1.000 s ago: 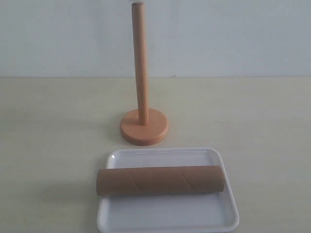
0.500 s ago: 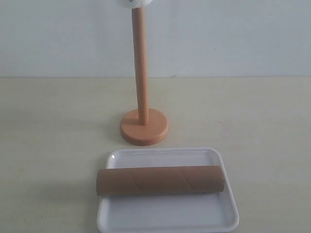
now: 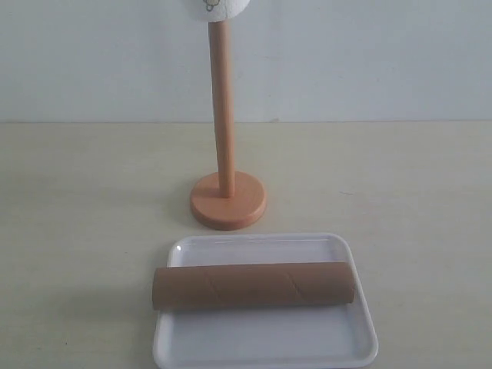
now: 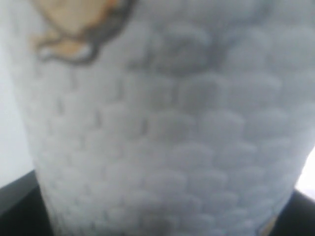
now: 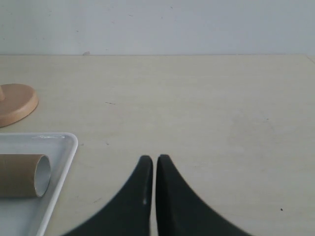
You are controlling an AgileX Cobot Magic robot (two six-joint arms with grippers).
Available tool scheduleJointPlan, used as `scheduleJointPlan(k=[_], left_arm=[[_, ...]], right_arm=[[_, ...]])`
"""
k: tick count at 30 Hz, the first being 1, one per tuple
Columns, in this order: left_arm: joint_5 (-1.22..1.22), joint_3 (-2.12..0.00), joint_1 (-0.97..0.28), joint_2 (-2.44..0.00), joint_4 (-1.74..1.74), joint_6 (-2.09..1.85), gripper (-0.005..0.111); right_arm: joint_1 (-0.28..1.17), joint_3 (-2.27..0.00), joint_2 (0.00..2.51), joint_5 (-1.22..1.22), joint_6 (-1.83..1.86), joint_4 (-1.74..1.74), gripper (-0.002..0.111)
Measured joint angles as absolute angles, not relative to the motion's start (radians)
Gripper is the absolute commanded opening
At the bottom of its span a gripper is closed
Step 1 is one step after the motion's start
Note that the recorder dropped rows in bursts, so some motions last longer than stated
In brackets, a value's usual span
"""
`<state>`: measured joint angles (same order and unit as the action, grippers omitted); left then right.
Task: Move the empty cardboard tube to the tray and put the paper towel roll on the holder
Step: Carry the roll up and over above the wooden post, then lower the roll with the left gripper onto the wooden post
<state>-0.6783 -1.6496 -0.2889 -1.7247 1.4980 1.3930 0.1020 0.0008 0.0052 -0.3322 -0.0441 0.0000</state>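
Paper towel roll [image 3: 221, 6], judged soft, light and crushable, hangs at top centre over the holder [image 3: 227, 201] pole; your left fingers [image 4: 15, 216] pinch its sides, right fingers [image 5: 135, 206] pressed together, empty.

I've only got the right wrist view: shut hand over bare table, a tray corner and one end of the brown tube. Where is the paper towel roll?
Observer: The paper towel roll is at the top edge of the exterior view, right at the tip of the holder pole. I cannot tell whether the tip has entered the core.
Operator: Is it gripped?
Observer: It fills the left wrist view close up, with dark shapes at both lower corners, so it seems gripped from there.
Operator: And the tube's other end?
Observer: The empty cardboard tube lies across the tray. Its other end pokes slightly past the tray's left rim.
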Motion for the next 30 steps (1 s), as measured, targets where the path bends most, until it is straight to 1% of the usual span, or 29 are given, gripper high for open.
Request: scheduleJointPlan(k=[9, 18, 30], left_arm=[[-0.7, -1.65, -0.289, -1.735, 1.583, 1.453, 0.004], [-0.707, -1.644, -0.289, -1.741, 1.596, 1.461, 0.004], [-0.712, -1.585, -0.289, -1.741, 1.599, 1.444, 0.004]], right_arm=[[0.102, 0.001, 0.005, -0.332, -0.044, 0.0, 0.003], [0.102, 0.001, 0.005, -0.332, -0.044, 0.0, 0.003], [0.102, 0.001, 0.005, -0.332, -0.044, 0.0, 0.003]])
